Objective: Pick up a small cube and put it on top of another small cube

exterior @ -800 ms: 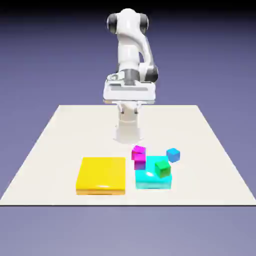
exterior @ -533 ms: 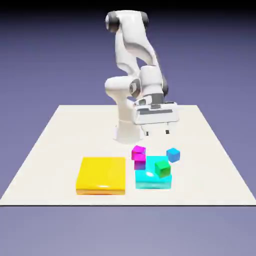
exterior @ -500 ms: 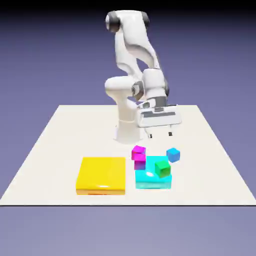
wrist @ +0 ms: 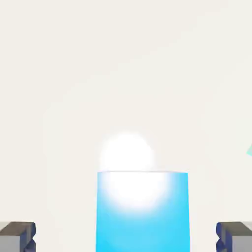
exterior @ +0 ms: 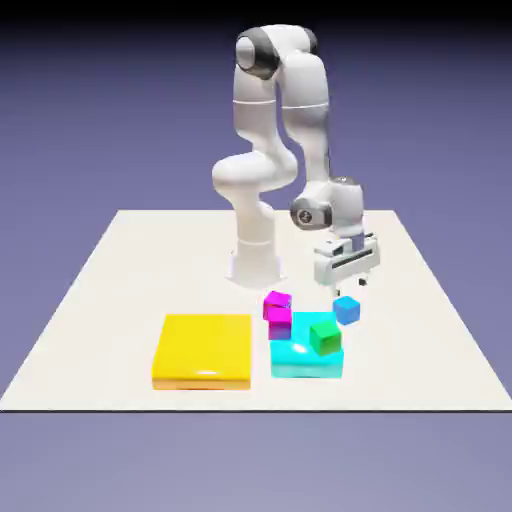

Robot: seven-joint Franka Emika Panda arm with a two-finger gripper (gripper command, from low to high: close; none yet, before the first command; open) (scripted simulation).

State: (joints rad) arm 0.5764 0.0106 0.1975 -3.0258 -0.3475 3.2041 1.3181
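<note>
The small blue cube (exterior: 346,309) rests on the table to the exterior view's right of the cyan block. My gripper (exterior: 347,287) hangs just above it, open. Seen from the hand view, the blue cube (wrist: 142,211) fills the lower middle, lying between the two grey fingertips (wrist: 17,236) with wide gaps on both sides; nothing is gripped. A green cube (exterior: 325,336) sits on the cyan block (exterior: 305,358). The magenta cube (exterior: 277,305) stands behind a second magenta cube at the cyan block's far left corner.
A flat yellow block (exterior: 203,350) lies to the exterior view's left of the cyan block. The robot's base (exterior: 256,262) stands behind the cubes. A sliver of the cyan block (wrist: 249,149) shows at the hand view's right edge.
The arm swung from the table's middle toward the exterior view's right and descended, bringing the open gripper down to just above the blue cube. No cube has moved.
</note>
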